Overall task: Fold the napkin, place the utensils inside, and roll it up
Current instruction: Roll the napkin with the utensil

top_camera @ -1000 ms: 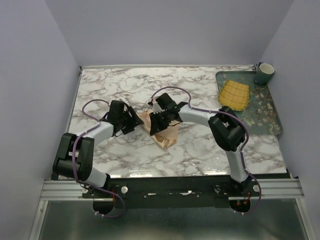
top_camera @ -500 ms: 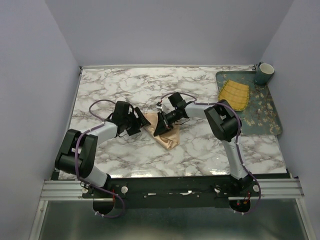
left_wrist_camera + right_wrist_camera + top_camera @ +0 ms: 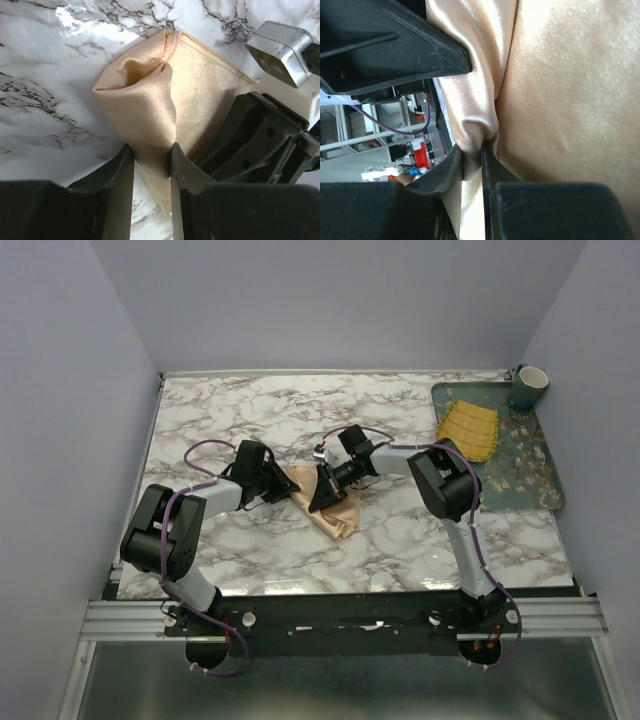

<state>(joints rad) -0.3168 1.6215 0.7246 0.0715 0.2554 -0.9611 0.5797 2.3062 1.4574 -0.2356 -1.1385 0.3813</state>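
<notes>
Over the last second the left hand (image 3: 280, 483) has slid in to the napkin's left edge and narrowed its opening, while the right hand has moved only a little. From above, the peach napkin (image 3: 335, 512) lies bunched as a rough wedge near the middle of the tabletop (image 3: 420, 540), with both hands meeting at its left side, the right hand (image 3: 322, 490) just beside the left. A yellow cloth (image 3: 468, 430) lies on the tray, well apart at the right, and a cup (image 3: 528, 387) stands at the tray's far corner. I can make out no utensils anywhere. In the left wrist view the two fingers (image 3: 122, 170) flank a puffed fold of cloth that fills the gap between them, so this hand looks to be grasping the napkin. In the right wrist view the fingers are clamped tight on a narrow ridge of the same fabric. My judgement is that the task is early: the fold is under way but loose and uneven, and nothing has been placed inside or rolled.
</notes>
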